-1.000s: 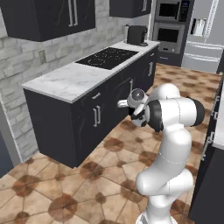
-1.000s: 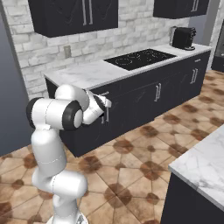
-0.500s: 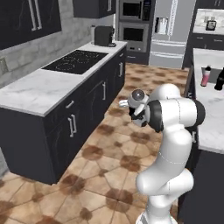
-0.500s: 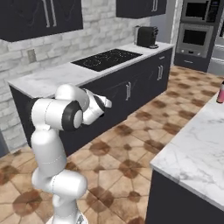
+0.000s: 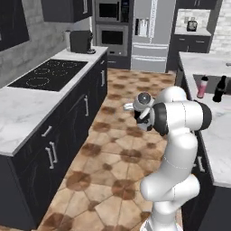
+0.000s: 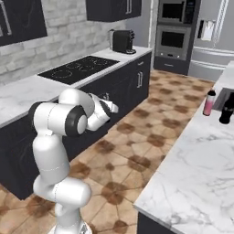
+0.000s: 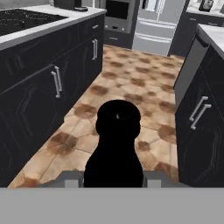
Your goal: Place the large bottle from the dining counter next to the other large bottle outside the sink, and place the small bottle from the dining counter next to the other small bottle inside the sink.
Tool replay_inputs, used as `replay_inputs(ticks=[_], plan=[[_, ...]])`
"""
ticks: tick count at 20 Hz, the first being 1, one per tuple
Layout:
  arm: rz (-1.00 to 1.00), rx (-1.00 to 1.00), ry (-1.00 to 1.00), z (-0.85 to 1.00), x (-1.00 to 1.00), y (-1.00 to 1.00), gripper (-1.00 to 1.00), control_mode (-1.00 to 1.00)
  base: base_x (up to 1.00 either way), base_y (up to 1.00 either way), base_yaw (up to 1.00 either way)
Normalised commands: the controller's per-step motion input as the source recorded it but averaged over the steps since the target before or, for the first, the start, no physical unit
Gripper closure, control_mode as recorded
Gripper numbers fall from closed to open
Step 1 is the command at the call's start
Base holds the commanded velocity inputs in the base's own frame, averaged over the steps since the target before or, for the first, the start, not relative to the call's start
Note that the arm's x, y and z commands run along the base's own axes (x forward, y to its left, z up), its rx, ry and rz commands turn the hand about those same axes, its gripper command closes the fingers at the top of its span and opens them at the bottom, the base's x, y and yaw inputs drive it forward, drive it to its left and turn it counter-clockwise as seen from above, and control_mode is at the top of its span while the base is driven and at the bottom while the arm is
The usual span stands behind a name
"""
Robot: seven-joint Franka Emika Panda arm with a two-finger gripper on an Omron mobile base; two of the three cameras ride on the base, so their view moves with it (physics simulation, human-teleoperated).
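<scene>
Tucked close, arm's fingers clamp a dark-capped bottle.

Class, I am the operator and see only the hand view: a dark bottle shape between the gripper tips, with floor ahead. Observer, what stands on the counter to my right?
Observer: A pink bottle stands on the marble counter, at the edge of the sink.
Operator: Anything beside it?
Observer: A dark bottle, close on its right in the right base view.
Operator: Where is my gripper in the room?
Observer: The gripper, shut on the dark bottle shape, hangs over the tiled floor between the two counters, with the arm folded close.
</scene>
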Motion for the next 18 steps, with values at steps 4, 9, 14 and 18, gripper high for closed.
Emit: replay_inputs(ticks=[4, 9, 14, 18], plan=[[0.00, 0.00, 0.00, 0.00, 0.00, 0.00, 1.00, 1.00, 0.91, 0.06, -0.27], [0.00, 0.00, 0.00, 0.00, 0.00, 0.00, 1.00, 1.00, 0.88, 0.16, -0.26], [0.00, 0.00, 0.00, 0.00, 0.00, 0.00, 1.00, 1.00, 0.90, 0.27, -0.24], [0.00, 0.00, 0.00, 0.00, 0.00, 0.00, 1.00, 1.00, 0.91, 0.27, -0.24]])
